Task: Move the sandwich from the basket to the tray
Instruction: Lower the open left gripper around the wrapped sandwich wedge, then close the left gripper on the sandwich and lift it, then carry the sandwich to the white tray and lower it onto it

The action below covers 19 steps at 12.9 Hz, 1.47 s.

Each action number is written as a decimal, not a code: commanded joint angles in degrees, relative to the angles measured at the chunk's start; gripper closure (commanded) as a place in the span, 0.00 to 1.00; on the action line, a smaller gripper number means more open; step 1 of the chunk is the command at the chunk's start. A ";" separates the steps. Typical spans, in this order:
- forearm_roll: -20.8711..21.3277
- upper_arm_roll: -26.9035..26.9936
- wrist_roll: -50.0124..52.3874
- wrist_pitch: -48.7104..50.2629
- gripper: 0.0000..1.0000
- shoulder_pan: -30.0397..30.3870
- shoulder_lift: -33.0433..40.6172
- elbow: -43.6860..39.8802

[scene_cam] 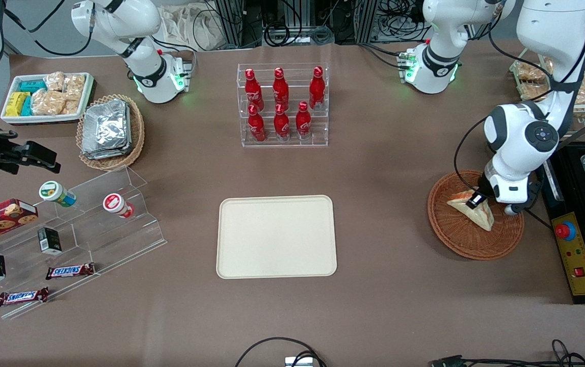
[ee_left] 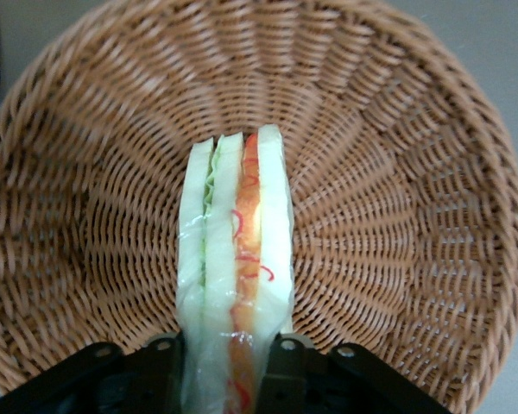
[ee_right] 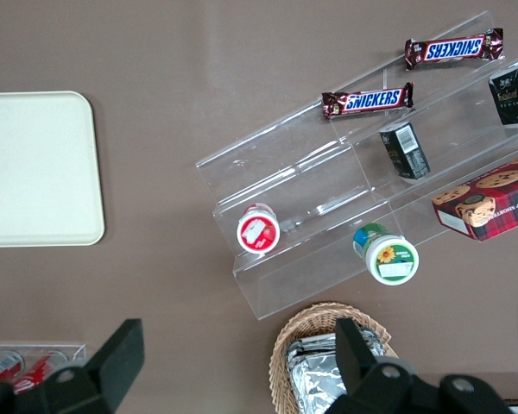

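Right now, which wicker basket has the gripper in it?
The reddish-brown basket holding the sandwich; the gripper grips it. The tan one holds foil packs.

Warm reddish-brown woven wicker on the basket (ee_left: 397,216), ribs fanning out from the middle. Pale bread layers on the sandwich (ee_left: 233,259), with an orange-red band, thin red curls and a green strip along its edge, glossy under clear wrap. Black on the gripper (ee_left: 227,358), clamped onto the sandwich inside the basket. Plain cream-beige on the tray (scene_cam: 276,237). Dull brown on the table (scene_cam: 399,285). Red with white lettering on the bottles (scene_cam: 281,104).
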<state>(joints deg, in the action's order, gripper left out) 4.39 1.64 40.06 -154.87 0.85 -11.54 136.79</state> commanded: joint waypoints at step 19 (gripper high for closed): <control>5.28 -15.85 -37.37 41.64 0.76 -0.85 1.37 -31.90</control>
<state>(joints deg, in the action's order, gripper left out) 10.05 -11.43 -1.66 -118.56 0.27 -5.65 113.62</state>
